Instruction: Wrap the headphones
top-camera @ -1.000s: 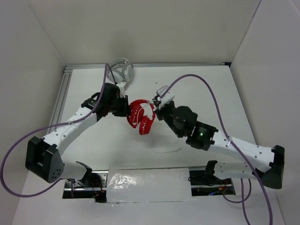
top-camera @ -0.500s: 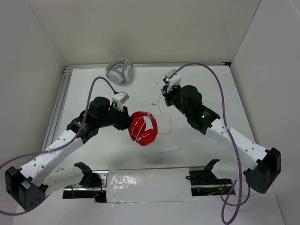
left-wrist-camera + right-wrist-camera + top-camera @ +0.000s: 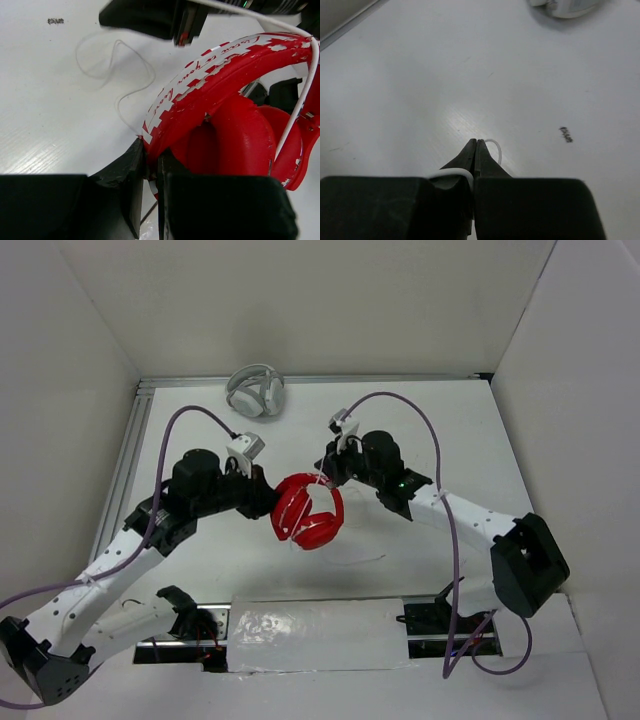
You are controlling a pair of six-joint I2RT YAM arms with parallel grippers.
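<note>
The left fingers (image 3: 140, 172) are clamped on the red headband (image 3: 210, 80) of the headphones (image 3: 310, 518), over the middle of the tabletop (image 3: 220, 550). Just to their right, the right fingers (image 3: 471, 152) are pressed together on the white cable (image 3: 493, 146).
</note>
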